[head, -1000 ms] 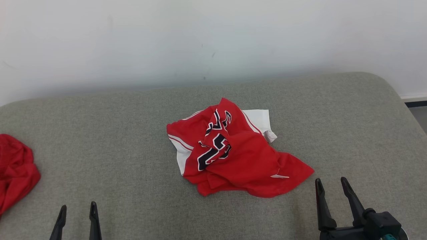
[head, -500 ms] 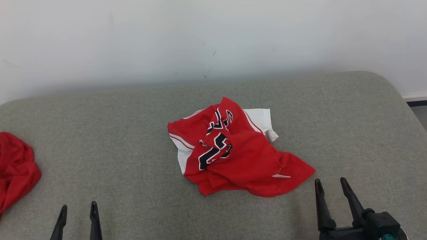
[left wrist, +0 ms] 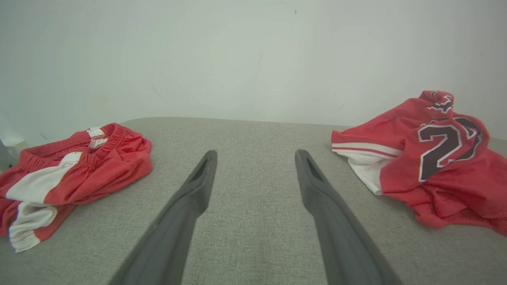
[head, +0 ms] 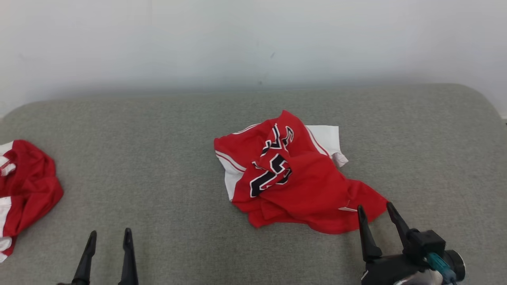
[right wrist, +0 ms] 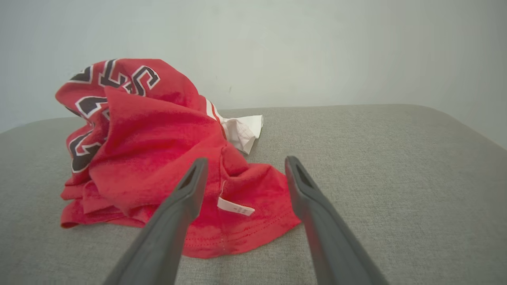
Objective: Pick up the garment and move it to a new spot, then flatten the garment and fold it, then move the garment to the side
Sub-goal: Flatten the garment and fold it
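A crumpled red garment (head: 301, 178) with black-and-white numbers and white trim lies heaped at the middle of the grey cushioned surface (head: 158, 158). My right gripper (head: 375, 206) is open, with its fingertips at the garment's near right corner. In the right wrist view the garment (right wrist: 150, 150) lies just ahead of the gripper (right wrist: 245, 160), and a white tag (right wrist: 235, 206) on the hem sits between the fingers. My left gripper (head: 110, 232) is open and holds nothing near the front left. In the left wrist view this gripper (left wrist: 255, 152) points at bare cushion, with the garment (left wrist: 427, 158) off to its right.
A second red and white garment (head: 27, 186) is bunched at the surface's left edge, also seen as the heap (left wrist: 79, 162) in the left wrist view. A pale wall (head: 253, 39) stands behind the cushion. The cushion's rounded right edge (head: 487, 107) drops away.
The head camera has turned, shifting the whole scene to the right. My right gripper has moved in to the garment's near right corner. Both grippers stay open.
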Robot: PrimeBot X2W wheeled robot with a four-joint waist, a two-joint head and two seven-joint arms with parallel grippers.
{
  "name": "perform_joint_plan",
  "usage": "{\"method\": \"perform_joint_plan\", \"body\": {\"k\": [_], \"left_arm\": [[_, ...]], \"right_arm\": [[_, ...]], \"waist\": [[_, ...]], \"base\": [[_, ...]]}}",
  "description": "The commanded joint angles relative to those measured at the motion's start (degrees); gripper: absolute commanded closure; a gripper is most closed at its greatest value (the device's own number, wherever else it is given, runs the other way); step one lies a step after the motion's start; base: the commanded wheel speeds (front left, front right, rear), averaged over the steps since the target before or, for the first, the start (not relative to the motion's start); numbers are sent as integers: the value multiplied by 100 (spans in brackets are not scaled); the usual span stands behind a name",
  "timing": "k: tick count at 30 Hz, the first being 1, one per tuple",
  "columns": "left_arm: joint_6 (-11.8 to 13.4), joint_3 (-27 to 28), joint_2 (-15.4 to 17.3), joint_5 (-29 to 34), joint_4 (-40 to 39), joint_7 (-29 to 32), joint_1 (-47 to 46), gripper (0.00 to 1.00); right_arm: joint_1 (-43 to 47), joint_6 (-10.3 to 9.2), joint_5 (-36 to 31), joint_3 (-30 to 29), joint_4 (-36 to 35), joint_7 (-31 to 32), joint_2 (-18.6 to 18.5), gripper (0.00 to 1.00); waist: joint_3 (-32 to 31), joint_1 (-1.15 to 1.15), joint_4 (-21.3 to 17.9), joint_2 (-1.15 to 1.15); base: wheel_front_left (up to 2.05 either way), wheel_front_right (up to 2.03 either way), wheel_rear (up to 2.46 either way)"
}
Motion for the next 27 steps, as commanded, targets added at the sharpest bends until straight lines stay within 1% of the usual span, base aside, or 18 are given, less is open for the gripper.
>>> {"method": "perform_joint_plan", "body": {"k": [1, 6, 10, 14, 15, 16, 17, 21, 24, 27], "left_arm": [[6, -25, -15, -45, 20, -14, -37, 0], [7, -235, -17, -68, 54, -14, -160, 0], [7, -309, -19, -87, 100, -14, -202, 0], [7, -366, -20, -111, 147, -14, -269, 0], [6, -370, -19, -113, 153, -14, -254, 0], [7, -368, -20, -115, 166, -14, -234, 0], [7, -368, -22, -114, 176, -14, -226, 0], [7, -313, -21, -118, 182, -14, -127, 0], [7, -274, -19, -131, 203, -14, -94, 0], [7, -277, -22, -168, 220, -14, -26, 0]], "right_arm": [[-62, 18, -25, -5, 87, -8, -10, 0], [-513, 18, -114, -59, 934, -8, -27, 0], [-746, 18, -145, 22, 1559, -8, -36, 0], [-925, 18, -245, 49, 2365, -5, -62, 0], [-965, 18, -241, 73, 2555, 18, -58, 15], [-1010, 17, -215, 84, 2652, 19, -50, 43], [-1023, 18, -215, 108, 2721, 18, -44, 100], [-1012, 18, -142, 187, 2573, 4, -33, 100], [-898, 18, -58, 290, 2225, -8, -21, 100], [-614, 18, 41, 496, 1729, -7, -16, 100]], "waist": [[70, 0, 105, 0], [188, 0, 296, 0], [252, 0, 407, 0], [268, 0, 507, 0], [259, 0, 522, 0], [247, 0, 532, 0], [231, 0, 540, 0], [145, 0, 494, 0], [59, 0, 420, 0], [-80, 0, 344, 0]], "base": [[0, 0, 0], [0, 0, 0], [0, 0, 0], [0, 0, 0], [0, 0, 0], [0, 0, 0], [0, 0, 0], [0, 0, 0], [0, 0, 0], [0, 0, 0]]}}
